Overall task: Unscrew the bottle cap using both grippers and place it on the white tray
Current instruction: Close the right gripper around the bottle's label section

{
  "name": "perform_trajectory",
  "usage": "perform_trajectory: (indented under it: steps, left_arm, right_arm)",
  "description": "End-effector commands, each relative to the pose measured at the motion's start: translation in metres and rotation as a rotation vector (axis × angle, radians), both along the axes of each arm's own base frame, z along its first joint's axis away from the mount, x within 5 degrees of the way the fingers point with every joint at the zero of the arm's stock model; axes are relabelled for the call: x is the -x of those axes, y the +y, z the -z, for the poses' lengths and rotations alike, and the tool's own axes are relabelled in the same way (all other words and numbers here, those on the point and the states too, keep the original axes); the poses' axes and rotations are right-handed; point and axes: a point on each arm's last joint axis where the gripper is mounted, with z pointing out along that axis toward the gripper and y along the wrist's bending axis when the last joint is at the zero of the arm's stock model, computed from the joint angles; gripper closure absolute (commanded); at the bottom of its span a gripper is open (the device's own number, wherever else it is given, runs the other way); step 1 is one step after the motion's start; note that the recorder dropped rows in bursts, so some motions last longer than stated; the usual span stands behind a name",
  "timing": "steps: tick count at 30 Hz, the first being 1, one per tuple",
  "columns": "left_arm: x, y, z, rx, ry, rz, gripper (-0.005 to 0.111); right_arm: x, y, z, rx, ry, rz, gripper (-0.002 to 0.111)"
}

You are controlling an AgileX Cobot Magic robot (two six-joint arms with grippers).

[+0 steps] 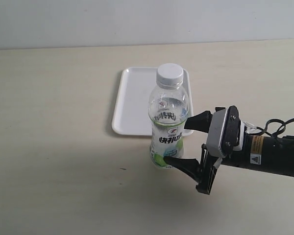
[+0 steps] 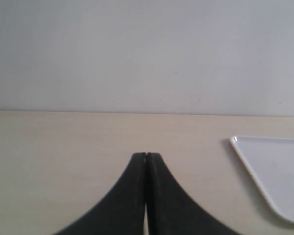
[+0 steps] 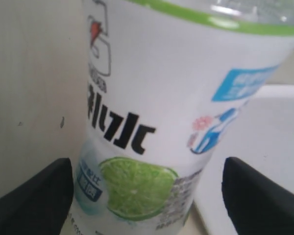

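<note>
**Right gripper spread around the capped bottle, left gripper pressed shut**

The bottle point(image 1: 169, 122) is standing upright on the table point(image 1: 63, 147), just in front of the near edge of the white tray point(image 1: 132, 98). Its upper part is showing clear, rounded plastic. A glossy white-and-green label is wrapping the lower body, carrying dark Chinese characters and a sliced green lime picture point(image 3: 137, 186). The bottle cap point(image 1: 169, 74), small, round and white, is sitting on the neck.

The right gripper point(image 1: 177, 142) is reaching in from the right. Its 2 black fingers point(image 3: 34, 200) are spread wide, 1 on each side of the bottle's lower body at label height, and are clamping nothing. The right wrist view is showing a clear gap between 1 finger and the label. Behind the fingers, a white-grey block point(image 1: 225, 132) with screws is joining the black arm, which is bearing a yellow label point(image 1: 257, 144).

The left gripper point(image 2: 146, 155) is hanging over bare table with its 2 curved black fingers point(image 2: 122, 196) pressed together tip to tip, holding nothing. A rounded corner of the tray is showing near it.

The tray is lying flat: smooth white plastic, rectangular, with rounded corners and a shallow raised rim. The table is showing a pale beige, matte surface with faint grain and 1 small dark speck point(image 1: 122, 169). A plain, pale grey wall point(image 1: 137, 19) is rising behind its far edge.
</note>
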Motion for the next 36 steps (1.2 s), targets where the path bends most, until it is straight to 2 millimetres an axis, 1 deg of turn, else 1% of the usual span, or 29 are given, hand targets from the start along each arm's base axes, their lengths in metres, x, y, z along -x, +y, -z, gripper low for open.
perform_trajectory:
  steps: [1, 4, 8, 12, 15, 20, 22, 27, 31, 36]
  left_arm:
    - [0.0, 0.0, -0.001, -0.001, -0.007, 0.008, 0.107]
    - [0.0, 0.0, -0.001, -0.001, -0.007, 0.008, 0.107]
    - [0.0, 0.0, -0.001, -0.001, -0.007, 0.008, 0.107]
    - [0.0, 0.0, -0.001, -0.001, -0.007, 0.008, 0.107]
    - [0.0, 0.0, -0.001, -0.001, -0.007, 0.008, 0.107]
    - [0.0, 0.0, -0.001, -0.001, -0.007, 0.008, 0.107]
    - [0.0, 0.0, -0.001, -0.001, -0.007, 0.008, 0.107]
    - [0.0, 0.0, -0.001, -0.001, -0.007, 0.008, 0.107]
    - [0.0, 0.0, -0.001, -0.001, -0.007, 0.008, 0.107]
    - [0.0, 0.0, -0.001, -0.001, -0.007, 0.008, 0.107]
  right_arm:
    - [-0.005, 0.003, -0.002, -0.006, -0.033, -0.024, 0.03]
    - [-0.01, 0.005, -0.004, -0.017, -0.039, -0.029, 0.03]
    - [-0.017, 0.013, -0.005, -0.048, -0.021, -0.045, 0.03]
    - [-0.024, 0.019, -0.001, -0.07, 0.006, -0.055, 0.03]
    - [-0.025, 0.019, 0.006, -0.068, 0.022, -0.058, 0.03]
    - [-0.025, 0.019, 0.007, -0.068, 0.024, -0.063, 0.031]
    - [-0.025, 0.019, 0.007, -0.068, 0.024, -0.063, 0.036]
    - [-0.024, 0.02, 0.007, -0.065, 0.022, -0.078, 0.063]
    - [-0.023, 0.02, 0.007, -0.063, 0.019, -0.084, 0.081]
    - [-0.024, 0.02, 0.004, -0.064, 0.01, -0.084, 0.099]
